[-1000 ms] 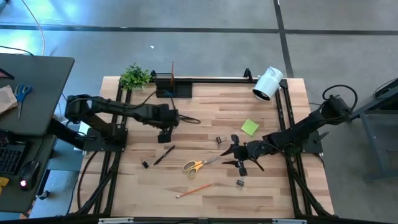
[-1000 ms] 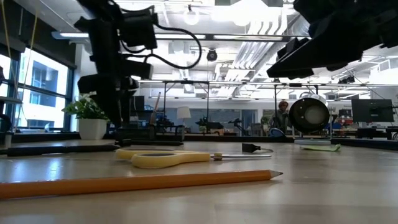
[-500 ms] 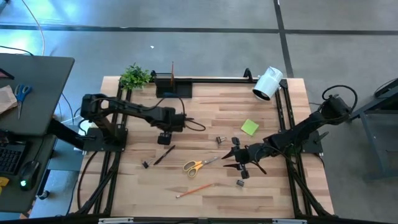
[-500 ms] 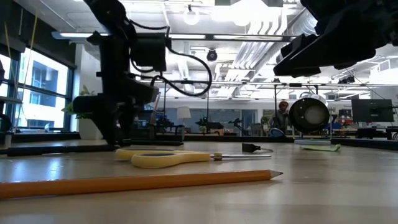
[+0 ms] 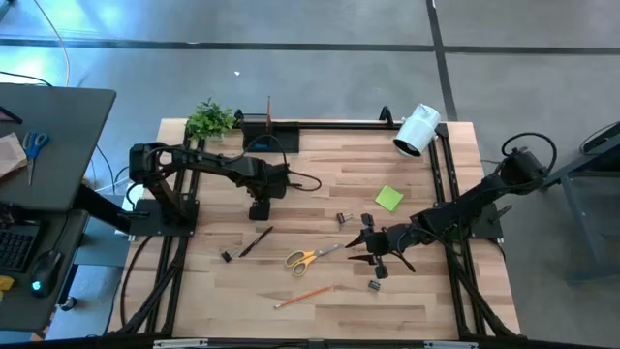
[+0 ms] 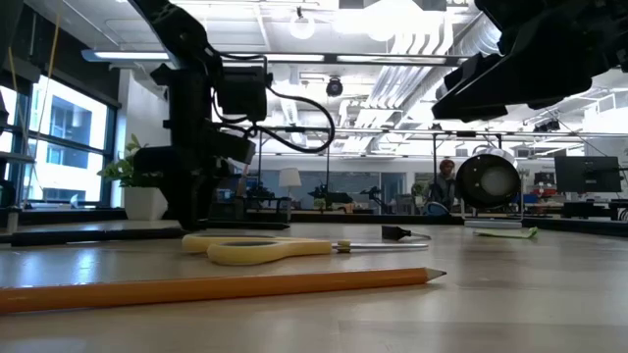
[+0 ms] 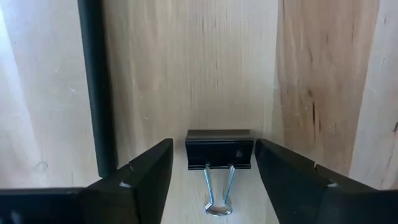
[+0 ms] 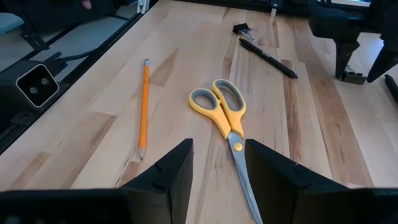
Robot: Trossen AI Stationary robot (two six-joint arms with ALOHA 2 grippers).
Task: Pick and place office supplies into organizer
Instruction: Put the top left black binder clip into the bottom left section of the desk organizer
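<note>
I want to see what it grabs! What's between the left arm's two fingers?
A small black binder clip sits on the wood between the open left gripper fingers, untouched; the left wrist view shows it.

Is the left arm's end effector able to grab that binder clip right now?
Probably yes: the left end effector sits open with the binder clip between its fingers, and nothing blocks it.

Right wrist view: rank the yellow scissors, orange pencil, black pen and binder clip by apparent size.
1. Yellow scissors, nearest the camera.
2. Orange pencil.
3. Black pen, farther off, so the gap with the pencil is unsure.
4. Binder clip, smallest and farthest.
</note>
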